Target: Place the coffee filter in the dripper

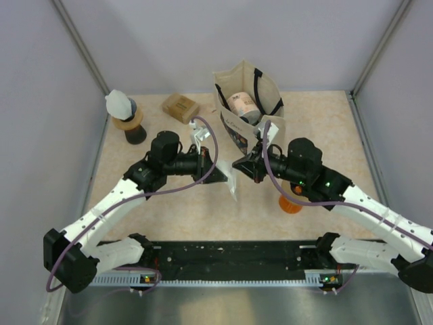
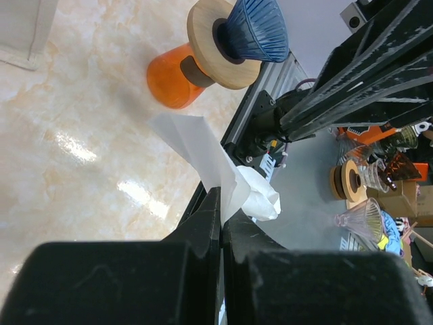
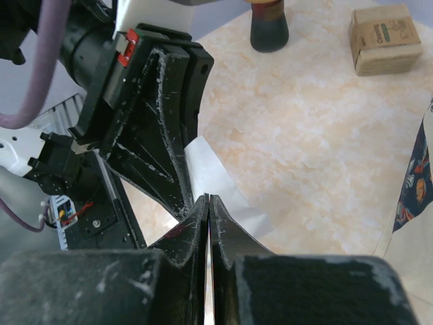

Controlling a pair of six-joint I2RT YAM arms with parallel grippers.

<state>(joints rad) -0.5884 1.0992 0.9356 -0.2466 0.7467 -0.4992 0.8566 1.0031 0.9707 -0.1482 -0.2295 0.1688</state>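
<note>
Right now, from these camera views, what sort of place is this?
Probably a robotics lab test cell, not a kitchen: plain grey panel walls fence a beige marbled tabletop, the left gripper pinches one white paper coffee filter, and glass drippers clutter a grey bench beyond.

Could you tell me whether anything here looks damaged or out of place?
The coffee filter, pinched by the left gripper, looks crumpled at the end beside the left gripper's tips instead of flat. Nothing else stands out.
</note>
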